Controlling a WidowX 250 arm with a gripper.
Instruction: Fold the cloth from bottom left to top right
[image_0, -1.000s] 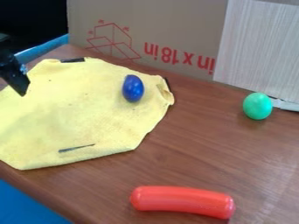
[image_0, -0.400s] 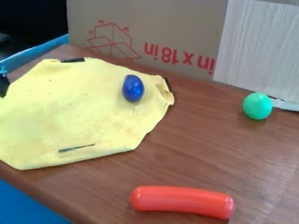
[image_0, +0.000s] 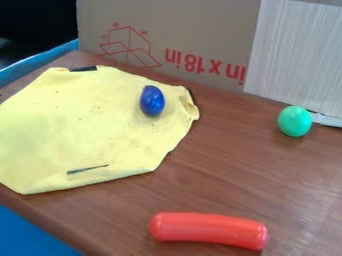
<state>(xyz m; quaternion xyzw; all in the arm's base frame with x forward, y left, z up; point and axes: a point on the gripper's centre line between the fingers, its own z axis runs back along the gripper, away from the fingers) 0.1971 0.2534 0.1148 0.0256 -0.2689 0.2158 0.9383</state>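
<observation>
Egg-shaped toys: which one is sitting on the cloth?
The blue egg, toward the right side of the yellow cloth. The green egg is off the cloth, on the brown tabletop to its right.

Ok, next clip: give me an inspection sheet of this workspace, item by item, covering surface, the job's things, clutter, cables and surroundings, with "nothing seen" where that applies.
Surface: brown wood-grain table.
Job's things: yellow cloth, spread out, not folded over to the top right; its right corner is rumpled, and it runs out at the left edge of the picture.
Clutter: blue egg-shaped object on the cloth's upper right part; green rounded object at right and red sausage-shaped object at the front, both on the table beside the cloth.
Cables: nothing seen.
Surroundings: cardboard with red print behind; pale streaked panel at upper right.
</observation>
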